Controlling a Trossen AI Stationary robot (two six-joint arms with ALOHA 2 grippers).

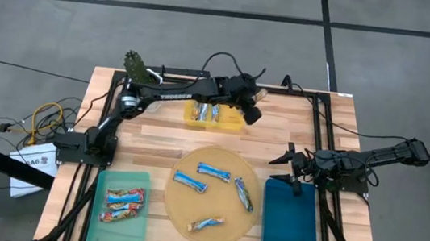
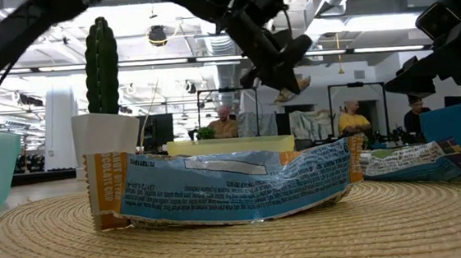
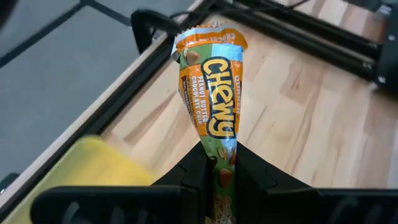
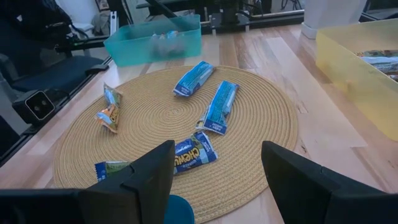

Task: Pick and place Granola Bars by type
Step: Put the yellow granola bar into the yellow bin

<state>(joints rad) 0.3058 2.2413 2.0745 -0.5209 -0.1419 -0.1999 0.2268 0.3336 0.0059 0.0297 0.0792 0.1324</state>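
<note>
On the pale wooden surface (image 1: 311,131), going left to right, a teal tray (image 1: 123,197) holds at least three glossy bars in red-orange and blue wrappers. Next comes a round woven straw mat (image 1: 211,195) carrying four crinkled foil bars (image 1: 213,171): three blue-white, one brownish-gold (image 1: 205,225). Behind the mat sits a shallow yellow tray (image 1: 214,117) with bars inside. Above its right end the left gripper (image 1: 253,113) pinches an orange and green wrapped bar (image 3: 210,93) by one end, the wrapper sticking out past the fingers. Farther right, the right gripper (image 1: 285,167) hovers with fingers (image 4: 151,177) spread wide over the far edge of a dark blue rectangular tray (image 1: 290,220).
</note>
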